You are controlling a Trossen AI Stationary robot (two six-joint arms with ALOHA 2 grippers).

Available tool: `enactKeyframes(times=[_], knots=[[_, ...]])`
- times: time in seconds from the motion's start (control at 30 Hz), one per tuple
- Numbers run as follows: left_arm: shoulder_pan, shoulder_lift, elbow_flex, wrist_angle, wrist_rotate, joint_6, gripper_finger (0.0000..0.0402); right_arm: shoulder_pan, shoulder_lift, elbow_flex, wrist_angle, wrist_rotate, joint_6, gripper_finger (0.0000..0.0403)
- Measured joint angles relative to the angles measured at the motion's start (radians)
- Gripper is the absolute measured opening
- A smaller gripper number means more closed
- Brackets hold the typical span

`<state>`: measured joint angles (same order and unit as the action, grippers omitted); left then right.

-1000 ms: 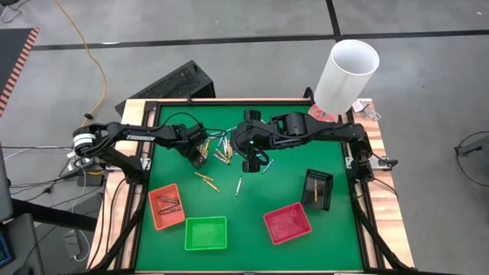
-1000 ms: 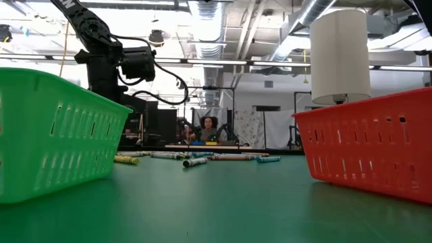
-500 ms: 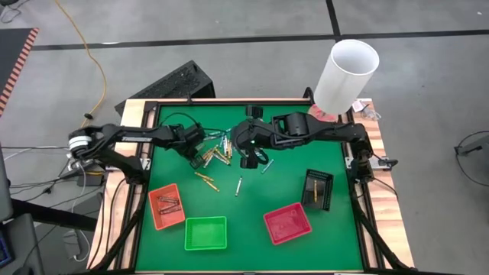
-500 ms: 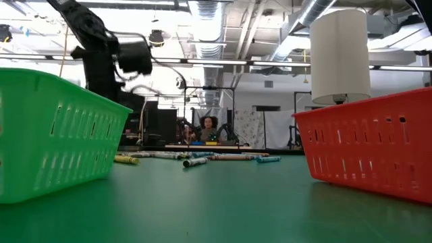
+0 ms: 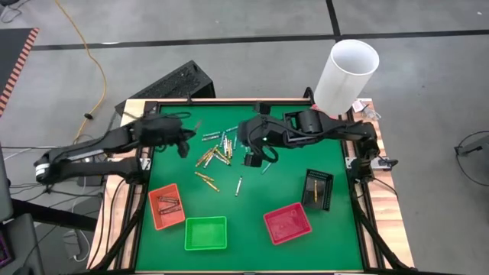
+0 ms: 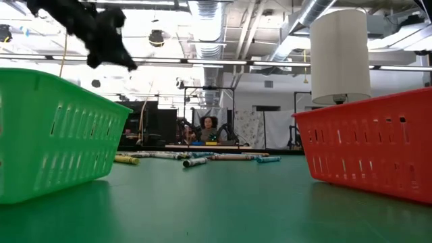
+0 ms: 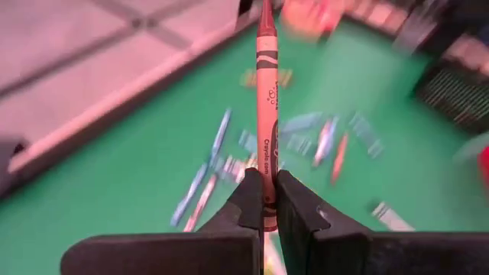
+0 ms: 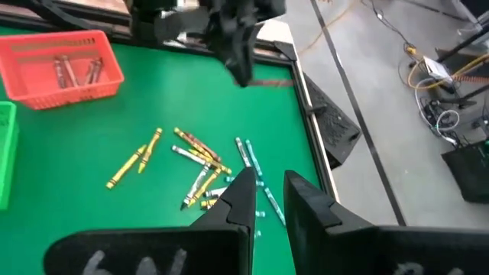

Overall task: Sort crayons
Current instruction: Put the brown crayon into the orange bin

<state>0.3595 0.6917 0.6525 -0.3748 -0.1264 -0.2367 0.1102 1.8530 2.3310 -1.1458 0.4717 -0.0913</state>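
On the green table (image 5: 252, 206), sorting is mid-way: one crayon is lifted and needs carrying to its tray. The orange tray (image 5: 166, 205) at seven o'clock already holds reddish-brown sticks, so I judge it the target. The crayons (image 5: 216, 151) lie scattered near twelve. The left gripper (image 5: 183, 143) hangs near ten o'clock, clamped on a reddish-brown crayon (image 7: 265, 114). The right gripper (image 5: 250, 158) hovers over the pile, fingers partly apart, empty. Beyond the table, a workshop with ceiling pipes.
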Motion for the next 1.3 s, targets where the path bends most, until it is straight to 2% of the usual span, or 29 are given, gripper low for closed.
enactKeyframes(times=[0.07, 0.2, 0.37, 0.57, 0.73, 0.83, 0.93, 1.3], knots=[[-0.023, -0.064, 0.0, 0.032, -0.001, 0.0, 0.0001, 0.001, 0.004, -0.005, 0.043, -0.008, -0.031, 0.0066], [-0.077, -0.159, 0.0, 0.073, -0.027, 0.007, 0.0, -0.012, -0.005, -0.09, 0.205, -0.091, -0.126, 0.0066], [-0.137, -0.224, 0.001, 0.105, -0.047, 0.022, 0.0, -0.093, -0.054, -0.276, 0.446, -0.278, -0.143, 0.0066], [-0.196, -0.233, -0.003, 0.101, -0.098, 0.042, 0.0, -0.164, -0.153, -0.619, 0.893, -0.417, -0.116, 0.0066], [-0.233, -0.22, -0.003, 0.138, -0.134, 0.09, 0.0, -0.198, -0.201, -0.941, 1.453, -0.451, -0.043, 0.0065], [-0.251, -0.209, -0.003, 0.178, -0.135, 0.102, 0.0, -0.2, -0.195, -1.057, 1.66, -0.447, -0.023, 0.0065], [-0.265, -0.195, -0.003, 0.211, -0.136, 0.118, 0.0, -0.194, -0.171, -1.092, 1.765, -0.447, -0.022, 0.0065], [-0.345, -0.039, -0.003, 0.323, -0.142, 0.193, 0.0, -0.182, -0.147, -1.073, 1.8, -0.475, -0.047, 0.0066]])
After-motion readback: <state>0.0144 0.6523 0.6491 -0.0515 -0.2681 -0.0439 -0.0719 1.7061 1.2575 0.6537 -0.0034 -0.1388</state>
